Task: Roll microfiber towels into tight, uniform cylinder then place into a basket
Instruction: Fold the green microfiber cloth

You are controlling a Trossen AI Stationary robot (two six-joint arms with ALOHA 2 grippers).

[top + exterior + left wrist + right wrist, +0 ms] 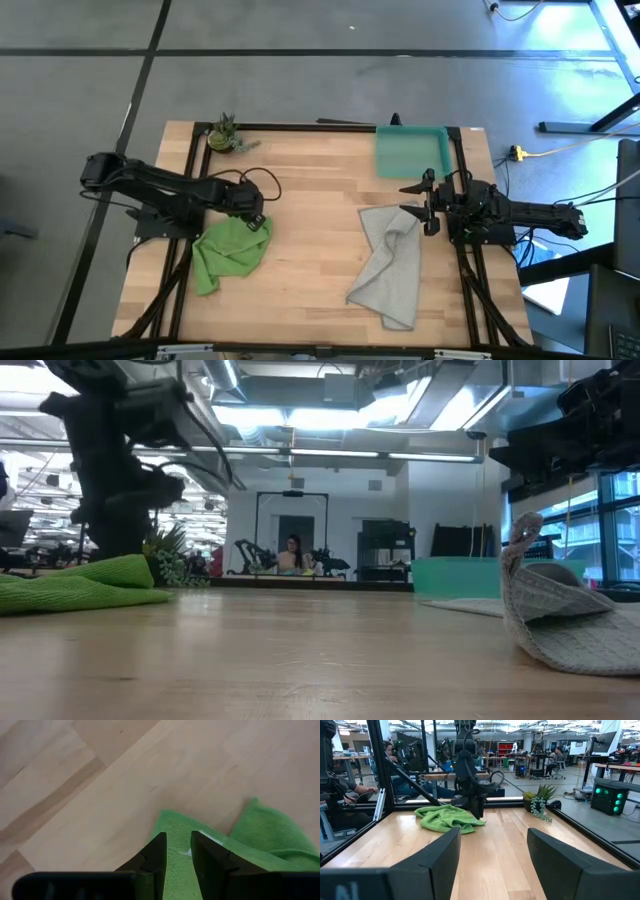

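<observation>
The lime green towel (232, 252) lies crumpled on the table's left half; it also shows in the right wrist view (449, 817). My left gripper (176, 851) points down over its far right corner, its fingers nearly together with green cloth below them. The light grey towel (390, 265) lies folded over on the right half, and one corner (522, 532) stands up. My right gripper (420, 203) hovers partly open and empty at that towel's far right end. The teal basket (412, 152) stands at the far right. My left gripper is at the green towel near its far right corner (178, 832), its two fingers slightly open, coming from above and pointing down. Whether they hold any of the cloth, one layer or several, I cannot tell. The towel lies on the table, slack.
A small potted plant (225, 135) stands at the far left corner. Bare wood (315, 230) lies between the two towels. A black frame rail (300, 127) runs along the table's far edge and sides. People sit in the room beyond the table.
</observation>
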